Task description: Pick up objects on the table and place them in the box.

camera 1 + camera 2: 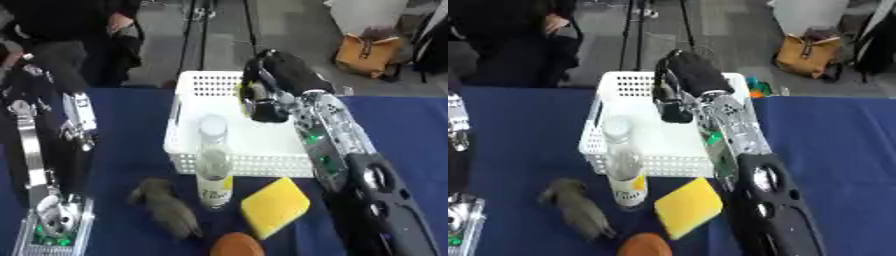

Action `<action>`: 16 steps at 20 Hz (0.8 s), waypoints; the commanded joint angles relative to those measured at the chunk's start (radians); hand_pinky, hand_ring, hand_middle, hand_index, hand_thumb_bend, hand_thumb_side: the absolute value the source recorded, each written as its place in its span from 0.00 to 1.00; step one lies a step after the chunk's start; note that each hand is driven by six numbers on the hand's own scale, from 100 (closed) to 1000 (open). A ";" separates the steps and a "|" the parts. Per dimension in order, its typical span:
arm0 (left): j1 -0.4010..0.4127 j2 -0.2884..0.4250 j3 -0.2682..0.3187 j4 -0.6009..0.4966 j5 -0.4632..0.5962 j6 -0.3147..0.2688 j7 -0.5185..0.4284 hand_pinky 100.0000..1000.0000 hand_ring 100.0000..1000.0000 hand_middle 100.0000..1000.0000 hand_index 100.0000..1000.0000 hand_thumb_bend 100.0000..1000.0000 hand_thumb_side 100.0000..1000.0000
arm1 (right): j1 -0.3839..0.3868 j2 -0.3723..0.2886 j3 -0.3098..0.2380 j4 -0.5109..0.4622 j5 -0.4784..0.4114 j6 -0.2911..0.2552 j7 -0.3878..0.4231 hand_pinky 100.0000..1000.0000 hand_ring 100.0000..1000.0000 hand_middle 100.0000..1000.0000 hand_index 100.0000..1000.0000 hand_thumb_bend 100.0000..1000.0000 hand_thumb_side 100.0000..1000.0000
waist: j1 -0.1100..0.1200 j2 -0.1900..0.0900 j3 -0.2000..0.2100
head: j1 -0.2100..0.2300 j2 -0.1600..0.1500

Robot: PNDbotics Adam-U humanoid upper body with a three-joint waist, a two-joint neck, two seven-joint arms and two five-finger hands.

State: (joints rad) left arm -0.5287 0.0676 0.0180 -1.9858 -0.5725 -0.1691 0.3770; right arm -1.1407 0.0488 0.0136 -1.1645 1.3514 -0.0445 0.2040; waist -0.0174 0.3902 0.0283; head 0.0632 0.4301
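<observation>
The right hand (682, 82) hangs over the white box (229, 150) in the upper middle of the frame, fingers curled down round something yellow that I can't make out. The left hand is only partly to be seen, along the left edge. On the blue surface (131, 145), below the box, stand a clear bottle (213, 162), a yellow sponge (275, 206), a grey furry thing (166, 207) and an orange round object (236, 245) at the bottom edge.

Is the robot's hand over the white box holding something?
The right hand is curled over the basket; it holds something yellow.
</observation>
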 commanded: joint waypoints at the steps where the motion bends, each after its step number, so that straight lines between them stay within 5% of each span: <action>1: -0.018 -0.003 -0.007 -0.014 0.004 -0.003 -0.006 0.71 0.68 0.63 0.72 0.00 0.74 | -0.035 0.006 -0.008 0.045 0.008 -0.055 -0.052 0.19 0.62 0.42 0.67 0.18 0.41 | 0.004 -0.017 0.005 | -0.006 -0.006; 3: -0.019 -0.004 -0.008 -0.014 0.005 -0.005 -0.008 0.71 0.68 0.63 0.72 0.00 0.74 | -0.038 0.008 -0.013 0.072 -0.010 -0.128 -0.061 0.26 0.66 0.44 0.70 0.21 0.50 | 0.005 -0.015 0.005 | -0.007 -0.008; 4: -0.018 -0.004 -0.008 -0.014 0.005 -0.005 -0.008 0.71 0.68 0.63 0.72 0.00 0.74 | -0.041 0.008 -0.013 0.082 -0.020 -0.166 -0.059 0.50 0.78 0.57 0.80 0.31 0.79 | 0.006 -0.014 0.006 | -0.007 -0.007; 5: -0.018 -0.004 -0.008 -0.014 0.006 -0.004 -0.009 0.71 0.68 0.63 0.72 0.00 0.74 | -0.043 0.007 -0.017 0.090 -0.030 -0.198 -0.055 0.59 0.82 0.65 0.84 0.31 0.88 | 0.007 -0.014 0.006 | -0.007 -0.006; 7: -0.018 -0.005 -0.007 -0.014 0.006 -0.004 -0.009 0.71 0.68 0.63 0.72 0.00 0.74 | -0.048 0.006 -0.025 0.096 -0.051 -0.241 -0.046 0.66 0.88 0.75 0.90 0.32 0.96 | 0.008 -0.014 0.006 | -0.008 -0.005; 10: -0.016 -0.005 -0.007 -0.014 0.006 -0.004 -0.009 0.71 0.68 0.63 0.72 0.00 0.74 | -0.060 0.003 -0.032 0.091 -0.087 -0.283 -0.036 0.66 0.89 0.76 0.91 0.31 0.98 | 0.011 -0.017 0.003 | -0.010 -0.005; 16: -0.010 0.000 -0.001 -0.014 0.004 0.002 -0.007 0.71 0.68 0.63 0.72 0.00 0.73 | -0.073 -0.031 -0.032 -0.051 -0.237 -0.284 -0.065 0.65 0.89 0.73 0.89 0.27 1.00 | 0.023 -0.027 -0.010 | -0.015 0.016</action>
State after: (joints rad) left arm -0.5326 0.0598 0.0158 -1.9858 -0.5703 -0.1704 0.3708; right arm -1.1880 0.0390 -0.0174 -1.1562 1.1577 -0.3298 0.1503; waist 0.0037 0.3929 0.0176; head 0.0509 0.4376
